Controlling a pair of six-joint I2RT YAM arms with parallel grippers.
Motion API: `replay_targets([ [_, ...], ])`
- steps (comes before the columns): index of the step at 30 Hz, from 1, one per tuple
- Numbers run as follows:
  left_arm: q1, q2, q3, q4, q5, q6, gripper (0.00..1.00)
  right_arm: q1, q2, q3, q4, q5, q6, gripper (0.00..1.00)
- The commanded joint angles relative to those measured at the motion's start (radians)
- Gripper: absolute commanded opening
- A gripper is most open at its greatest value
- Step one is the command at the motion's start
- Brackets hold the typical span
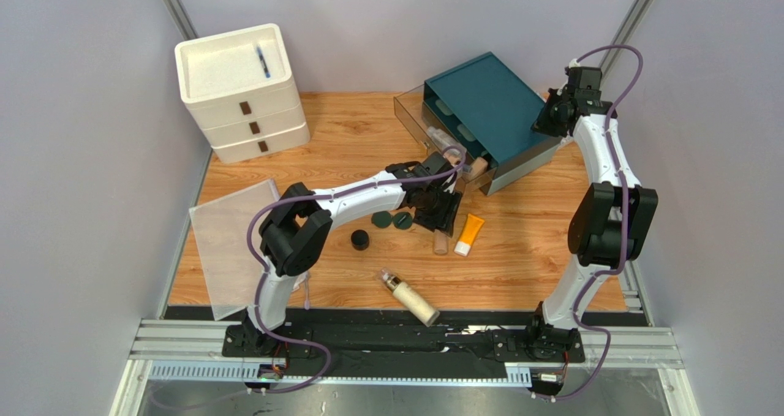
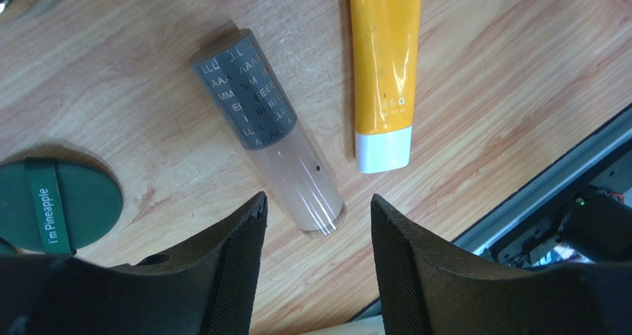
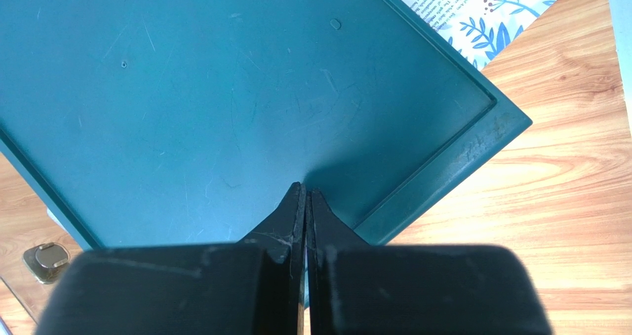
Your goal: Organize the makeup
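Note:
My left gripper (image 2: 319, 211) is open and empty, low over the wooden table. A clear bottle with a grey lettered cap (image 2: 267, 128) lies just ahead of its fingertips. An orange tube (image 2: 382, 68) lies to the right of the bottle, and a dark green compact (image 2: 59, 205) to the left. In the top view the left gripper (image 1: 438, 210) is beside two green compacts (image 1: 392, 220), a black jar (image 1: 360, 240) and the orange tube (image 1: 469, 234). A cream pump bottle (image 1: 411, 298) lies nearer the arm bases. My right gripper (image 3: 305, 191) is shut and empty over the teal box lid (image 3: 222, 91).
The teal box (image 1: 492, 99) has a clear drawer (image 1: 425, 122) pulled out with beige bottles (image 1: 449, 142) in it. A white drawer unit (image 1: 241, 90) at the back left carries a blue pen (image 1: 263, 62). A pale flat sheet (image 1: 230, 241) lies at the left. A metal rail (image 2: 549, 179) runs along the near edge.

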Motion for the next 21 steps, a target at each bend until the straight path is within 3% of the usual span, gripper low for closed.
replay_targets([
  [1, -0.008, -0.03, -0.07, 0.056, -0.081, -0.032, 0.59, 0.007, 0.063, -0.05, -0.085, -0.012, -0.017, 0.0],
  [11, -0.008, -0.262, -0.11, 0.07, -0.221, 0.047, 0.63, 0.009, 0.072, -0.047, -0.087, -0.027, -0.02, 0.0],
  [16, -0.008, -0.279, -0.105, 0.001, -0.166, 0.083, 0.66, 0.009, 0.076, -0.047, -0.088, -0.041, -0.017, 0.0],
  [19, -0.008, -0.276, -0.147, 0.005, -0.112, 0.086, 0.73, 0.009, 0.07, -0.053, -0.09, -0.045, -0.017, 0.01],
  [20, -0.007, -0.272, -0.165, 0.018, -0.101, 0.074, 0.84, 0.009, 0.07, -0.056, -0.09, -0.045, -0.017, 0.01],
  [21, -0.005, -0.268, -0.182, 0.022, -0.091, 0.06, 0.88, 0.009, 0.066, -0.062, -0.088, -0.048, -0.017, 0.01],
])
